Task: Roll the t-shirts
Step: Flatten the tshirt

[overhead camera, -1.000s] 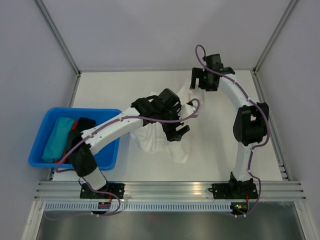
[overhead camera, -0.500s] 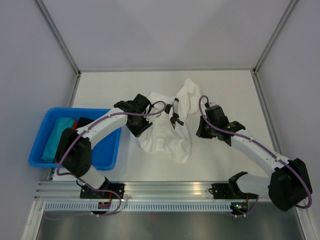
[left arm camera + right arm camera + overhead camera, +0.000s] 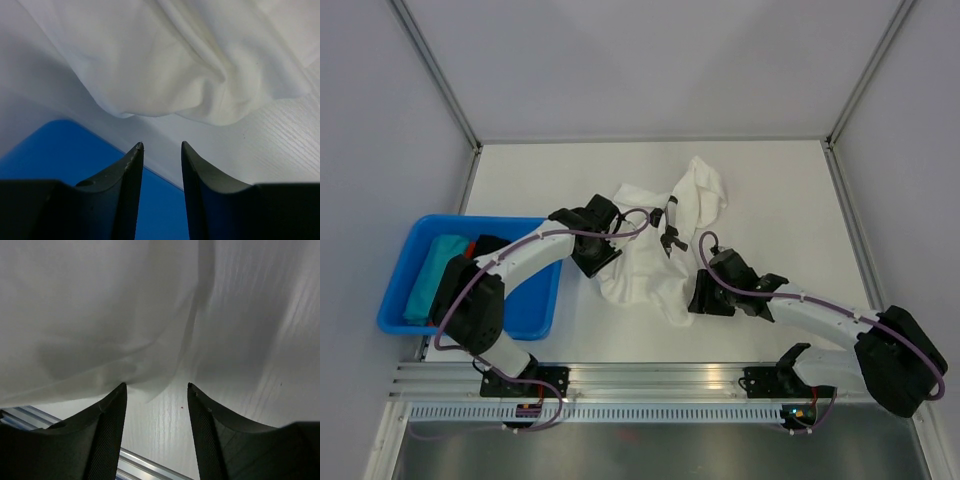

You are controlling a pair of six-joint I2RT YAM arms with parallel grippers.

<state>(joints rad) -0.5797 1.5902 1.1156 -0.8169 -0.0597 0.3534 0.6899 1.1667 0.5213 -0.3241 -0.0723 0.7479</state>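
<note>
1. Left arm: it rises from its base, bends at the elbow above the blue bin (image 3: 395,305), and its forearm runs rightward to the wrist. The left pincer (image 3: 604,254) (image 3: 161,149) tips down toward the table (image 3: 540,180).
2. Left pincer: the jaws stand a narrow gap apart with nothing between them. A rounded fold of the white t-shirt (image 3: 175,60) lies just ahead of the tips, with a strip of bare table (image 3: 280,135) in between. The blue bin (image 3: 55,150) lies under and behind the left finger (image 3: 131,170).
3. Right arm: it lies low, with the elbow near the right front of the table and the forearm stretched leftward. The right pincer (image 3: 699,299) (image 3: 156,387) meets the near right edge of the t-shirt (image 3: 645,275).
4. Right pincer: the jaws are parted more widely and grip nothing. A thin hem of the t-shirt (image 3: 90,315) reaches the mouth of the gap. Whether it touches the fingertips (image 3: 118,396) cannot be told. Bare table (image 3: 250,350) lies ahead on the right finger's side.
5. T-shirt: a crumpled heap on the table between the two pincers, with small black marks (image 3: 669,240) near its middle.
6. Bin: behind the left pincer, holding a teal cloth (image 3: 430,275) and darker pieces.
</note>
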